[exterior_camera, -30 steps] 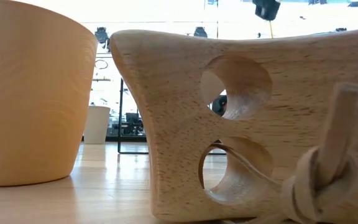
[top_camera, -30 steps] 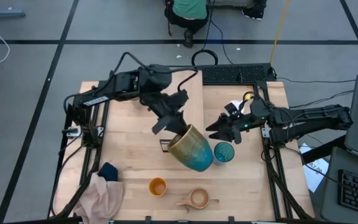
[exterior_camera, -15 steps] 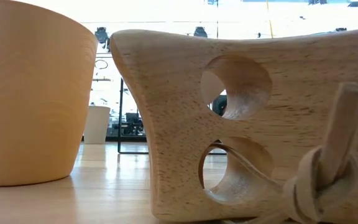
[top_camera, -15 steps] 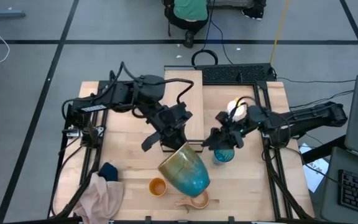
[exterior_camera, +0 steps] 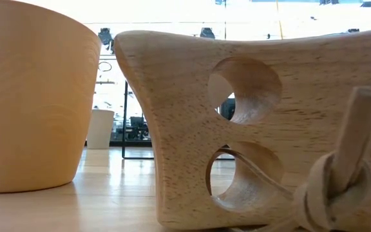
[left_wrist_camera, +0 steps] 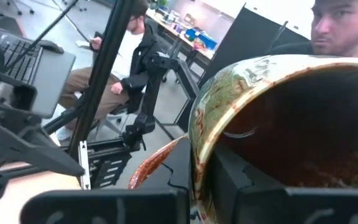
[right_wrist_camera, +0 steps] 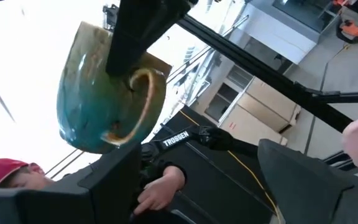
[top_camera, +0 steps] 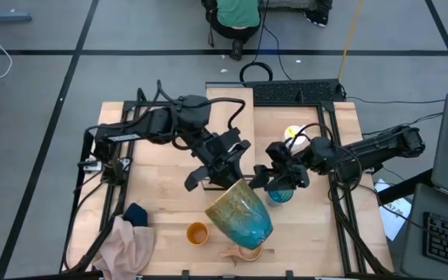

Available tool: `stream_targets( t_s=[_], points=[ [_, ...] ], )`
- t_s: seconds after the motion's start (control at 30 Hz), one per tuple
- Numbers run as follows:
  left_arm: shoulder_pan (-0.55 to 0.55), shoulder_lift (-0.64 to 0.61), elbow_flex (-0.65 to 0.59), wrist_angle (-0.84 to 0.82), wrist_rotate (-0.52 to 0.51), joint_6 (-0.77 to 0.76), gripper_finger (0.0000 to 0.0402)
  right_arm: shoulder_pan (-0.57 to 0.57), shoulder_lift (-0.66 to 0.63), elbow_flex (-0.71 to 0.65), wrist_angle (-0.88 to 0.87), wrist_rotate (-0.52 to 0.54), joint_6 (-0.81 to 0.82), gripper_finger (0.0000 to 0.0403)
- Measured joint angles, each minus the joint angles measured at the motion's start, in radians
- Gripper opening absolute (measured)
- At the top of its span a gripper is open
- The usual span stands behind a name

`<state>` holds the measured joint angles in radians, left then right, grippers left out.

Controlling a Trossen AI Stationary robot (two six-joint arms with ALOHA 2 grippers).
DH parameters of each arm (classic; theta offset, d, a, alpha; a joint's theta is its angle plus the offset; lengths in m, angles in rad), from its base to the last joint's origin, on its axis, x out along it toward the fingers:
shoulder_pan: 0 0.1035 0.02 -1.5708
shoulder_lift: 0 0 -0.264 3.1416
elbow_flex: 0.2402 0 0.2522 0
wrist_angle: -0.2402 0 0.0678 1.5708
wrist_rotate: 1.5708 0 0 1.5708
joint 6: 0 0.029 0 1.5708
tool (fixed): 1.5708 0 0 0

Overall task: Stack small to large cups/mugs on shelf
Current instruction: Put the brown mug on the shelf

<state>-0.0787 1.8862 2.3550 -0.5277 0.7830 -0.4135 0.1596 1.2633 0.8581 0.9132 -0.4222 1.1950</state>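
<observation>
My left gripper [top_camera: 222,169] is shut on the olive-and-teal mug [top_camera: 239,218], held high above the table's near middle. The mug also shows in the right wrist view [right_wrist_camera: 107,93]. My right gripper [top_camera: 274,176] is open and empty, held high near the mug's rim, well above the teal tumbler [top_camera: 281,194], which stands on the table. The orange cup [top_camera: 197,233] and the wooden handled cup [top_camera: 241,252] stand near the front edge, the latter partly under the mug. The white mug [top_camera: 294,134] stands behind my right arm. The shelf [top_camera: 230,117] lies at the far middle. A small beige cup shows in the low view, beyond the orange cup. My left gripper holds the mug by its rim wall [left_wrist_camera: 197,168], one finger [left_wrist_camera: 253,186] inside the mug and one outside. The fingers come from the far left, about level. The mug is lifted clear and tipped, its mouth toward the gripper and its base toward the near edge.
A pink cloth [top_camera: 127,245] and a dark blue item [top_camera: 136,213] lie at the near left corner. The low view is filled by the wooden cup's holed handle [exterior_camera: 256,129] and the orange cup [exterior_camera: 31,96]. People are beyond the table's far edge and around it.
My left gripper has carried the mug toward the table's near edge, past the shelf's near end; the mug now hangs over the wooden handled cup. My right gripper has moved toward the table's left and near edge, high above the teal tumbler.
</observation>
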Motion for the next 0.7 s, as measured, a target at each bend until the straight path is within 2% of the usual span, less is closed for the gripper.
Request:
stream_targets(
  t_s=[0.23,0.43,0.7],
  points=[
    [-0.002,0.026,0.000,0.004,0.007,-0.031,0.0029,0.007,0.000,0.000,-0.001,0.000,0.006,0.0299],
    [0.001,0.037,0.001,0.007,0.006,-0.037,0.0029,0.025,-0.001,0.000,0.087,-0.002,0.029,0.0287],
    [0.024,0.076,0.000,0.007,0.025,-0.064,0.0029,0.066,0.000,0.000,0.079,-0.001,0.039,0.0286]
  ],
)
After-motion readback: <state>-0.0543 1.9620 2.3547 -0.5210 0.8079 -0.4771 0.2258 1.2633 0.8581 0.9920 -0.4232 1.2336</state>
